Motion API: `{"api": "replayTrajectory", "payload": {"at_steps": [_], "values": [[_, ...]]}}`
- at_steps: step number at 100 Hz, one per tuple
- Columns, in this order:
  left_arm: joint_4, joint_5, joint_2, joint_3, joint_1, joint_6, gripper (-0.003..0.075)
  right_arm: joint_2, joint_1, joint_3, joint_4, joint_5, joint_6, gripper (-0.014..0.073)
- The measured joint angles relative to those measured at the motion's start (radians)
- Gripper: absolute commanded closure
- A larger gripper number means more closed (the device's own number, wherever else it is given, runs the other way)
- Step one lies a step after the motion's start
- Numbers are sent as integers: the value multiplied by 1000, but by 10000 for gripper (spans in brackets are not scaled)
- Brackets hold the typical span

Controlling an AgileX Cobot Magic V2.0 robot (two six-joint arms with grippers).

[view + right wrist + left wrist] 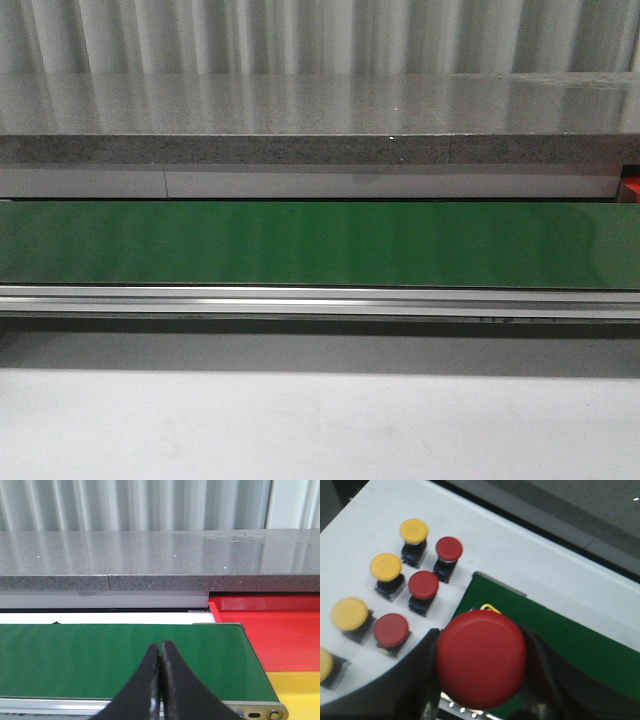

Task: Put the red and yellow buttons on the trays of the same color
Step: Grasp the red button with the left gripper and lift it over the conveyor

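A big red button (481, 657) sits tight in my left gripper (482, 680), over the green belt (570, 645). My right gripper (161, 667) is closed and empty. Both trays, red tray (270, 627) at 3 o'clock, look bare, and more buttons wait on the worktop (520, 550), so I think we've barely started.

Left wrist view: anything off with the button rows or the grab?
Nothing stands out. The left gripper holds a red button squarely over the end of the green belt. The loose yellow buttons and red buttons stand upright in two neat rows on the white surface.
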Motion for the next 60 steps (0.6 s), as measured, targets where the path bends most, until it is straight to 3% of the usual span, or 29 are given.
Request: {"api": "replayTrajectory", "payload": {"at_steps": [24, 60], "values": [[-81, 31, 107, -37, -17, 108, 741, 0, 0, 0, 5, 0, 0, 662], [-118, -35, 285, -37, -67, 135, 741, 0, 0, 0, 5, 0, 0, 662]]}}
